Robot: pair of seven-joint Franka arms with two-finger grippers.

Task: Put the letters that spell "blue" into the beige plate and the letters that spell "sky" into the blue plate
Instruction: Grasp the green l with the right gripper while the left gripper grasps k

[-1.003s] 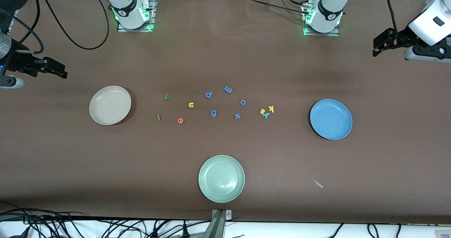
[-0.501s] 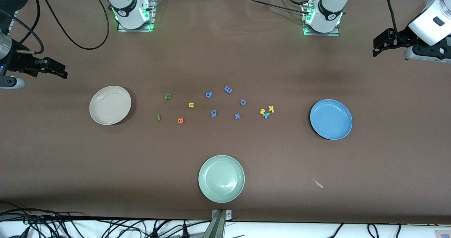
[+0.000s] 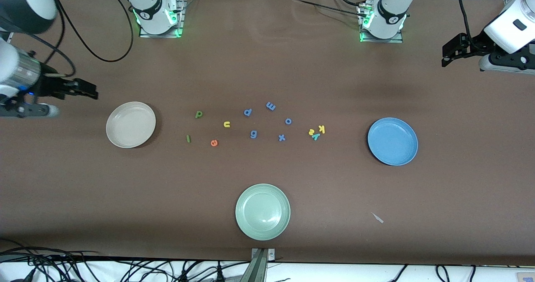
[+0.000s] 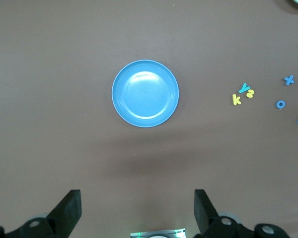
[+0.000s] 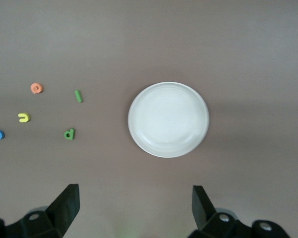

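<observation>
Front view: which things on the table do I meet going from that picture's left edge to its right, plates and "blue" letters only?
beige plate → blue "p" → blue "g" → pale green plate → blue "m" → blue "x" → blue "o" → blue plate

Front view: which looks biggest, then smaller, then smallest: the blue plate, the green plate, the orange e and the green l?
1. Green plate, nearest the camera, so looking bigger is unsure.
2. Blue plate.
3. Orange e and green l: both tiny, too alike to rank.
</observation>
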